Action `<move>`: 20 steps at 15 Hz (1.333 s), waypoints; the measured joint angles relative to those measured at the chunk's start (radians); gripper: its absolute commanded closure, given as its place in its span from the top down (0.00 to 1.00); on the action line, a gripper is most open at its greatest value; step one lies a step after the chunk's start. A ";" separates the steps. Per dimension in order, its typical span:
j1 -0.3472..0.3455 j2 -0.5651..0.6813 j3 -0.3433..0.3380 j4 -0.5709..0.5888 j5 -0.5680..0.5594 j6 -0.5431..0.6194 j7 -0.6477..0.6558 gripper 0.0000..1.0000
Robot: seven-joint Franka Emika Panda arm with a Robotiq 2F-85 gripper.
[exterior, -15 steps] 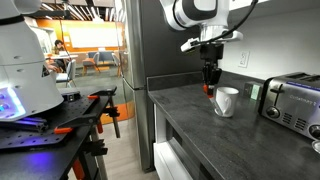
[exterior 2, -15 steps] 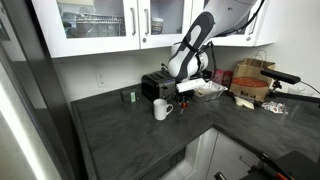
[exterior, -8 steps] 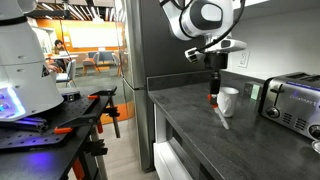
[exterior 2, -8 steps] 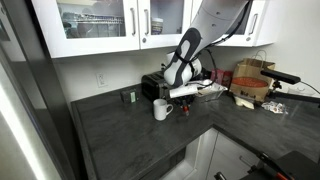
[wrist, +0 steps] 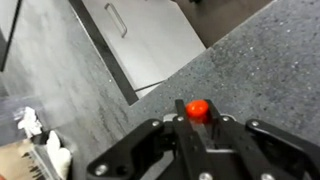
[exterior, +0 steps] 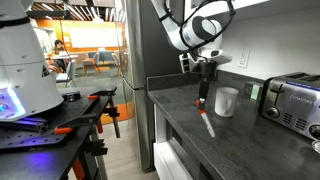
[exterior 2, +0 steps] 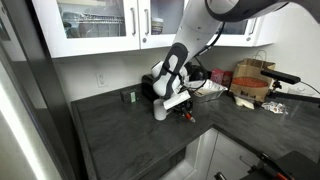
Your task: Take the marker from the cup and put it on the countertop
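My gripper (exterior: 203, 98) is shut on the marker (exterior: 208, 124), which hangs below the fingers with its red cap end up, close over the dark grey countertop (exterior: 178, 108). In the wrist view the red cap (wrist: 198, 109) shows end-on between the jaws (wrist: 199, 124), with countertop (wrist: 255, 60) beneath. The white mug (exterior: 227, 101) stands upright just beside the gripper, apart from it. In an exterior view the gripper (exterior 2: 186, 111) is low beside the mug (exterior 2: 160, 110), which the arm partly hides.
A shiny steel toaster (exterior: 291, 100) stands behind the mug. The counter's front edge and white drawer fronts (wrist: 150, 40) lie close by. A black workbench with orange parts (exterior: 60, 125) stands across the aisle. A paper bag (exterior 2: 252, 82) sits further along the counter.
The gripper has moved down toward the countertop and slightly sideways, carrying the marker beside the mug.
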 measured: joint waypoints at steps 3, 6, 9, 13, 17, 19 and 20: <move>0.013 0.039 0.020 0.028 -0.083 0.000 -0.022 0.06; 0.025 0.080 0.023 0.050 -0.160 -0.025 -0.037 0.06; 0.034 0.127 0.022 0.081 -0.232 -0.065 -0.047 0.50; 0.036 0.164 0.029 0.121 -0.298 -0.045 -0.125 0.78; 0.014 0.162 0.057 0.152 -0.254 -0.027 -0.217 1.00; -0.026 0.137 0.092 0.168 -0.171 -0.028 -0.286 1.00; -0.048 0.115 0.108 0.173 -0.127 -0.029 -0.317 1.00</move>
